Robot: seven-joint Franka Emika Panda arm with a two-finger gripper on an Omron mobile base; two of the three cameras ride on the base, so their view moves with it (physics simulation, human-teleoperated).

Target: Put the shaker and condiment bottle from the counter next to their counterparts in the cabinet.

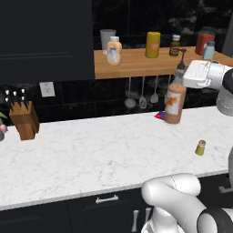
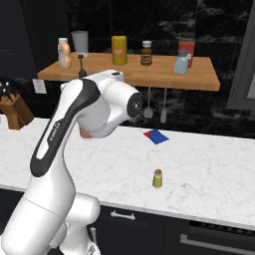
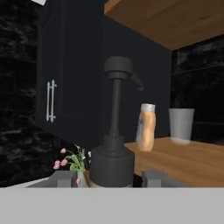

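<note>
While the gripper [image 3: 111, 178] sat around the dark collar of the condiment bottle [image 1: 174, 103], the bottle hung upright, its base clear of the counter [image 1: 91, 154] in the left base view. One finger [image 3: 63, 178] showed on each side of the collar in the hand view, a little apart from it. The pump neck rose above the front edge of the shelf [image 1: 136, 68]. The shaker [image 1: 200, 147] stood upright on the counter, well apart from the bottle, nearer the front edge. On the shelf stood the squat orange-and-white bottle [image 1: 113, 51] beside a grey cup [image 1: 106, 38], a yellow jar [image 1: 153, 44], a small dark bottle [image 1: 175, 45], a red can [image 1: 203, 43] and the pale blue shaker [image 1: 209, 50]. A knife block [image 1: 23, 119] stood at the counter's left, and a blue and red item [image 2: 156, 136] lay near the back wall.
</note>
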